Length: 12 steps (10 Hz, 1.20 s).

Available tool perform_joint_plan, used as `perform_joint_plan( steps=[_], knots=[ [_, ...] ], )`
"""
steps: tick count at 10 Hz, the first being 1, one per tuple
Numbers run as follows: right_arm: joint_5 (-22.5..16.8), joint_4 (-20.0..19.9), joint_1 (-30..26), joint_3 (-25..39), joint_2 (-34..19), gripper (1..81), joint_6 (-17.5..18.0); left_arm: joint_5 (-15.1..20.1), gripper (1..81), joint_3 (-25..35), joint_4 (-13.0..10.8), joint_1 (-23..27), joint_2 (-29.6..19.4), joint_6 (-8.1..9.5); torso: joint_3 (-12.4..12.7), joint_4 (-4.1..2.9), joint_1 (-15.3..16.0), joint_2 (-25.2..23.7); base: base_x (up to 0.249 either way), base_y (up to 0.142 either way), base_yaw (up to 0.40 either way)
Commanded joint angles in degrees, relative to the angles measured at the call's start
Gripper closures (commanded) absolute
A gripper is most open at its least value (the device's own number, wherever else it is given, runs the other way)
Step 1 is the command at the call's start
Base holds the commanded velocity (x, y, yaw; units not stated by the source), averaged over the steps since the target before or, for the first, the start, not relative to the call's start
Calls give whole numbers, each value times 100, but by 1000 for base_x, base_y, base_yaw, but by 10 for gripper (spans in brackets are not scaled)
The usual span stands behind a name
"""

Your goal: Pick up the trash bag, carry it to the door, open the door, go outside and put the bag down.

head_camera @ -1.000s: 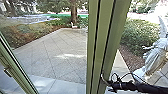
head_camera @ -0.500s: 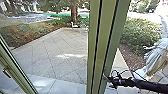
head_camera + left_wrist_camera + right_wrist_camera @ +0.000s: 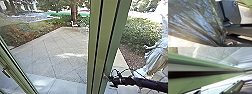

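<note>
Perhaps the right gripper [image 3: 108, 78], its spread impossible to tell, is risking a skid off the green door frame [image 3: 102, 42], leaving it swinging into the trash bag [image 3: 198, 23] the left gripper [image 3: 223, 43] is clutching

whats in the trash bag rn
In the left wrist view, the bag shows its shiny, creased outside, with long folds drawing together at one end. The plastic covers whatever is inside, so I can't tell what it holds or how full it is.
</note>
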<state>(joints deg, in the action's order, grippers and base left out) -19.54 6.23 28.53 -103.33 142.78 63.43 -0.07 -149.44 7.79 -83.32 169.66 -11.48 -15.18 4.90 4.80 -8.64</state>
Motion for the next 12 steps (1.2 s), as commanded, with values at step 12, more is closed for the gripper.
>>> perform_joint_plan(
  steps=[12],
  knots=[
    [-1500,546,-1511,428,-1266,10,-59,403,811,47,38,110,-55,23,-15,-9,9,11,0,0,0]
  ],
)
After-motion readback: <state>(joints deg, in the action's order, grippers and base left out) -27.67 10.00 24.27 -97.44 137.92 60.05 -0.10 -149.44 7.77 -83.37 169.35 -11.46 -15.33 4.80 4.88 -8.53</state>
